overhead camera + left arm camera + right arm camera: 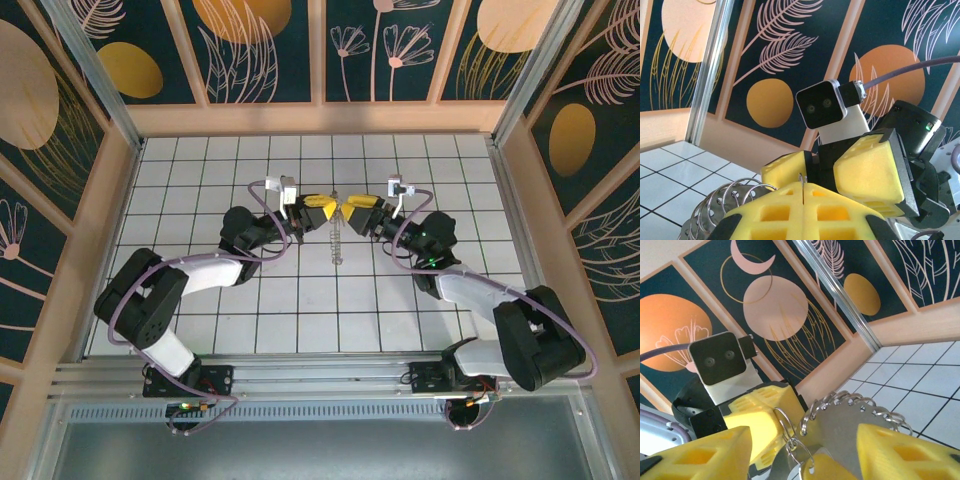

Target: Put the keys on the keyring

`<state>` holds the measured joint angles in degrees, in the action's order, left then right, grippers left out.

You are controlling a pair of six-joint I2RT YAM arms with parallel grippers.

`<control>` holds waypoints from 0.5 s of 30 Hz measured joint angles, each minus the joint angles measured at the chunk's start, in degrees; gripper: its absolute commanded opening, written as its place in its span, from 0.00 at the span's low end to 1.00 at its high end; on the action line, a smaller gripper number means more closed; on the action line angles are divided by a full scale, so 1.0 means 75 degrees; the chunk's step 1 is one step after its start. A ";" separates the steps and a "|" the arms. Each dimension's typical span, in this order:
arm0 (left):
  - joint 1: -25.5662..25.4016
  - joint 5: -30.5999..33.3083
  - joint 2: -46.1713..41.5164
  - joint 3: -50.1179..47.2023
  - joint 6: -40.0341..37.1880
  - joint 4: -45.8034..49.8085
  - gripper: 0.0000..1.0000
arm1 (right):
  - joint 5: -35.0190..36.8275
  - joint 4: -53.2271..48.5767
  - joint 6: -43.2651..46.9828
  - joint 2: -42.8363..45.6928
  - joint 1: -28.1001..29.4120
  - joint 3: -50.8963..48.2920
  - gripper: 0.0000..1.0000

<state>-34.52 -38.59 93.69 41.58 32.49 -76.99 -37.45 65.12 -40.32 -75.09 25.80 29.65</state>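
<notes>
- Left gripper (803,202): jaws together on a thin wire at the keyring (845,427) rim. The hold is narrow, and I judge it could slip.
- Right gripper (805,440): jaws apart, astride the keyring. Closing off-centre may twist it loose.
- Rim loops (837,399): may snag fingertips.
- Counter (300,310): a dropped ring would land here.

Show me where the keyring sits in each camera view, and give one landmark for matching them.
Top external: the keyring is at centre frame, seen edge-on.
Left wrist: lower left, with its small loops showing.
Right wrist: bottom centre, seen broadside.
Shared landmark: the white tiled table.
</notes>
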 measured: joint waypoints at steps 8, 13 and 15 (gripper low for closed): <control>0.0000 -0.0003 0.0230 0.0064 0.0347 -0.0385 0.00 | -0.0029 0.0490 -0.0277 -0.0198 0.0003 0.0012 0.42; 0.0000 -0.0006 0.0423 0.0137 0.0536 -0.0545 0.00 | -0.0079 0.0676 -0.0306 -0.0283 0.0023 0.0035 0.37; 0.0000 -0.0003 0.0478 0.0163 0.0577 -0.0568 0.00 | -0.0087 0.0720 -0.0306 -0.0338 0.0050 0.0079 0.34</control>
<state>-34.52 -38.61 97.27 42.81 36.82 -81.25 -38.11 70.52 -42.61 -77.62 26.17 30.24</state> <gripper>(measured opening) 0.050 0.368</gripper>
